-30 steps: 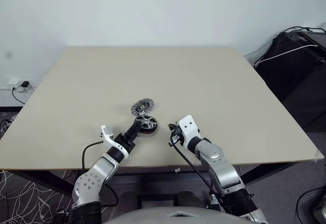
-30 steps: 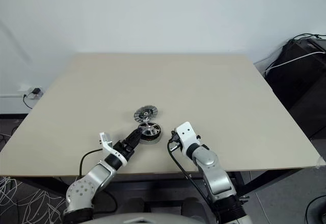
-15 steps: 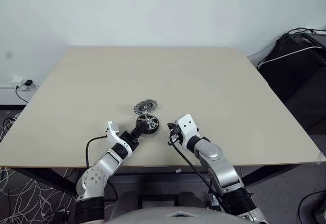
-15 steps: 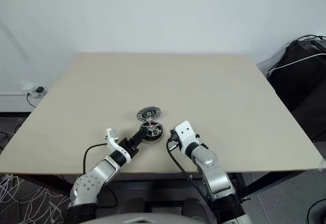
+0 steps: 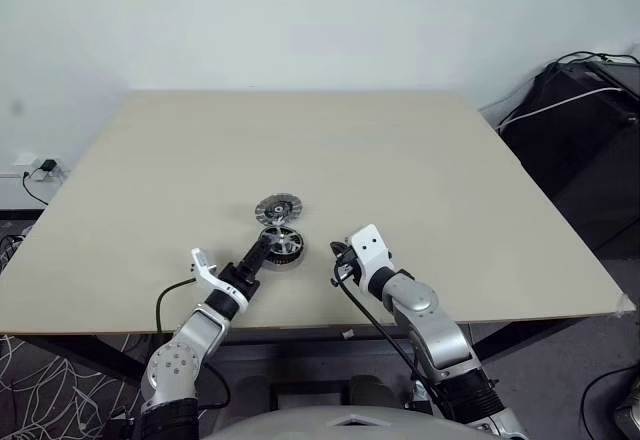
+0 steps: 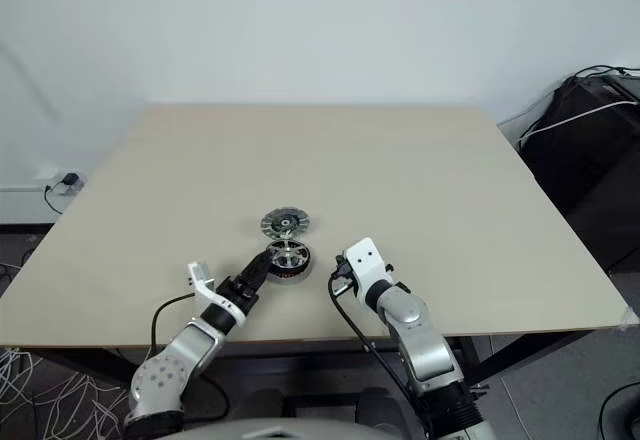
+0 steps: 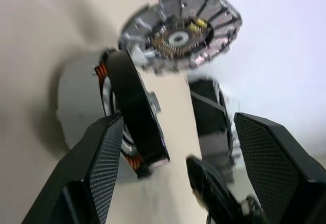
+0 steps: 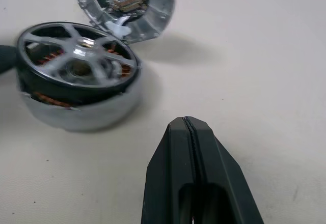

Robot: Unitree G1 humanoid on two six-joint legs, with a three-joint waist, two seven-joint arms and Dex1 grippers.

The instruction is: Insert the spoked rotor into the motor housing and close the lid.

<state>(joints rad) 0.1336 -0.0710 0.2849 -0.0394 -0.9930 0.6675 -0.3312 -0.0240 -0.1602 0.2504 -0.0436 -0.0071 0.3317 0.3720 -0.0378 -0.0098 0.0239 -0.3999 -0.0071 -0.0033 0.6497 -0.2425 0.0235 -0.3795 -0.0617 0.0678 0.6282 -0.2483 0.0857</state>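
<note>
The spoked rotor (image 8: 76, 56) sits tilted and raised in the mouth of the motor housing (image 8: 84, 114), with copper windings showing between its spokes. The lid (image 8: 153, 15) stands open behind the housing, joined at its edge, ribbed inside facing up (image 5: 277, 208). My left gripper (image 5: 260, 251) is open at the housing's near left side, one finger (image 7: 104, 158) close beside the housing wall. My right gripper (image 8: 188, 127) is shut and empty, a short way to the right of the housing (image 5: 283, 247) and apart from it.
The motor sits near the front of a wide beige table (image 5: 400, 160). The table's front edge runs just under both wrists. Black bags and cables (image 5: 585, 110) lie off the table's right side, and a wall socket (image 5: 42, 167) sits off its left side.
The head views swayed right and back. My left hand has shifted slightly to the left, its fingers still at the housing. The right gripper and lid have not moved; the rotor has shifted slightly to the left.
</note>
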